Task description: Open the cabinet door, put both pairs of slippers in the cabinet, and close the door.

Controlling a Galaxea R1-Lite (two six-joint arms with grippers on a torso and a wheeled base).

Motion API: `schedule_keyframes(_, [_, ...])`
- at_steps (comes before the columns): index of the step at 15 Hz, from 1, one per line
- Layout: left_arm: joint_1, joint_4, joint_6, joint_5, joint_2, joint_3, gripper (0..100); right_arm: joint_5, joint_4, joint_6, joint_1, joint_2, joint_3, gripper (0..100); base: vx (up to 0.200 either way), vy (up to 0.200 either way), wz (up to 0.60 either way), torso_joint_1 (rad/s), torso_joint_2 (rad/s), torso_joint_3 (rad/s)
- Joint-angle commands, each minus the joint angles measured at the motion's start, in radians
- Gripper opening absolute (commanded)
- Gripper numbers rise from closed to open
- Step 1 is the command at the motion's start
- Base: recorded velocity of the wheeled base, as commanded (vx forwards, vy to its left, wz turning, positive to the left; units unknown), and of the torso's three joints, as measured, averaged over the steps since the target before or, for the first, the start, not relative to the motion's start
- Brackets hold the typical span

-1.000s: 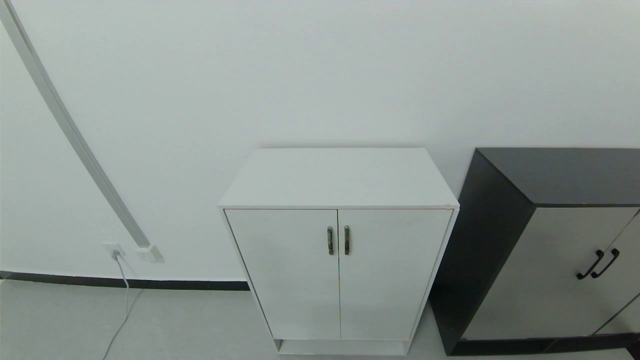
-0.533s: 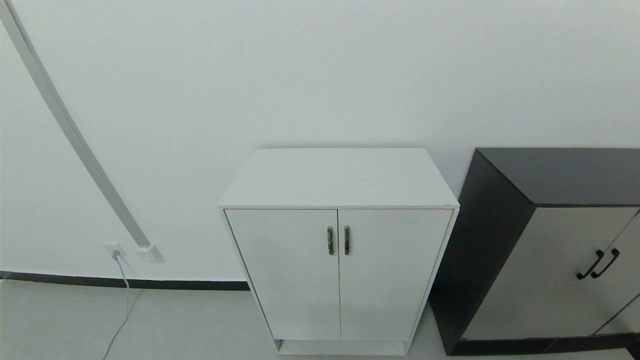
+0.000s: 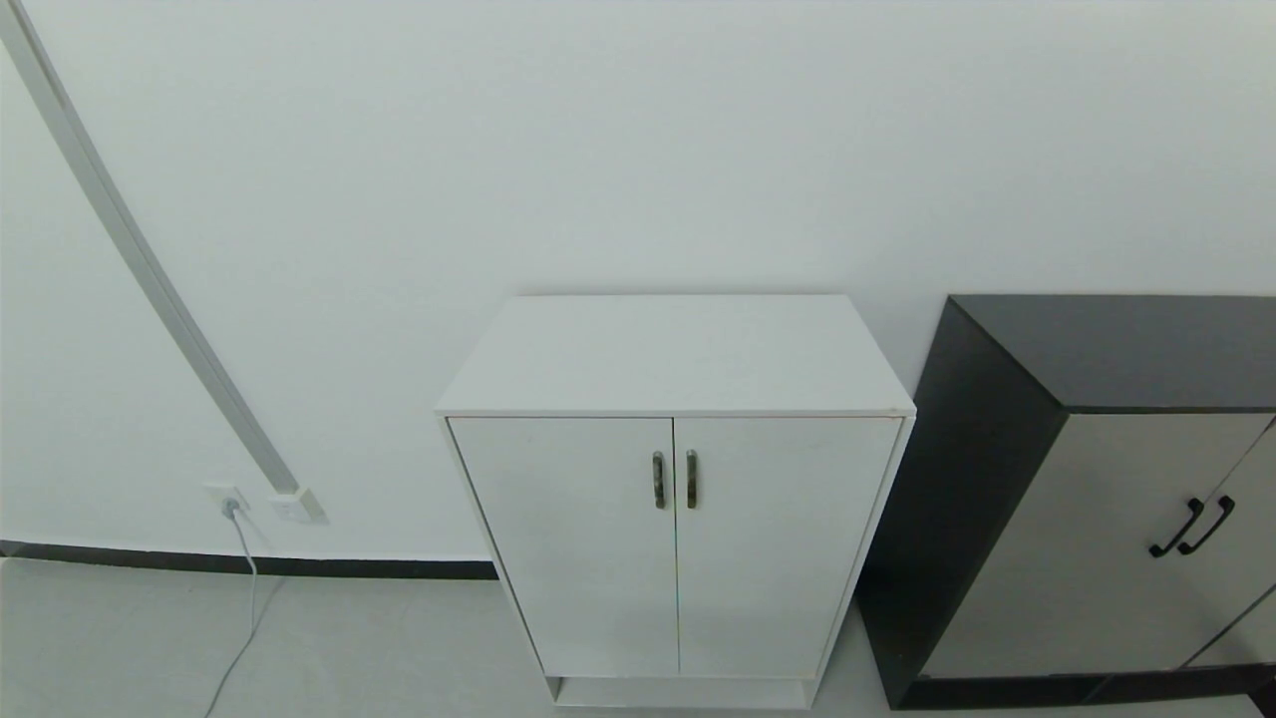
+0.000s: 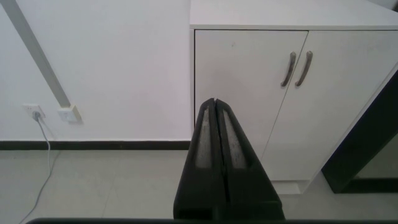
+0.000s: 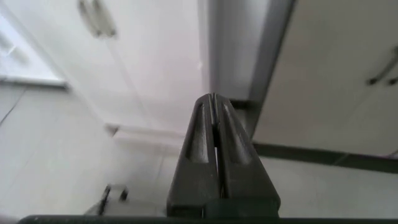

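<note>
The white cabinet [image 3: 598,558] has both doors closed. Its door handles [image 4: 288,68] stand straight up, side by side, well ahead of the left claw [image 4: 214,102], which is pressed together. The right claw [image 5: 214,98] is pressed together too, aimed low by the cabinet's foot. Left looks better placed.

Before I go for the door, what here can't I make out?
- Inside of the white cabinet: head and left wrist views, hidden behind shut left door and right door.
- Black cabinet: head view, cut off by the right edge.
- Left door's lower part: left wrist view, covered by the shut left gripper.
- Small dark thing on the floor: right wrist view, too blurred to identify.
</note>
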Motion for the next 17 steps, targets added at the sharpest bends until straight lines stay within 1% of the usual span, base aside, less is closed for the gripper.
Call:
schedule_keyframes(1, [0.0,0.0,-0.001,0.0,0.001,0.0,0,0.001,0.0,0.001,-0.042,-0.08,0.001,0,0.0,0.0,0.0,0.0,0.0,0.0])
schedule_keyframes(2, [0.0,0.0,-0.001,0.0,0.001,0.0,0,0.003,-0.002,0.003,-0.047,-0.155,0.001,0,0.0,0.0,0.0,0.0,0.0,0.0])
schedule_keyframes(4, [0.0,0.0,-0.001,0.0,0.001,0.0,0,0.003,-0.003,0.009,-0.054,-0.174,0.001,0,0.0,0.0,0.0,0.0,0.0,0.0])
schedule_keyframes(7, [0.0,-0.002,-0.005,0.002,0.001,0.0,0,-0.051,-0.009,0.055,-0.054,-0.174,0.001,0,0.0,0.0,0.0,0.0,0.0,0.0])
schedule_keyframes(8, [0.0,-0.002,-0.001,0.002,0.001,0.0,0,-0.052,-0.009,0.058,-0.054,-0.174,0.001,0,0.0,0.0,0.0,0.0,0.0,0.0])
schedule_keyframes(17, [0.0,-0.002,-0.001,0.002,0.001,0.0,0,-0.052,-0.009,0.055,-0.054,-0.174,0.001,0,0.0,0.0,0.0,0.0,0.0,0.0])
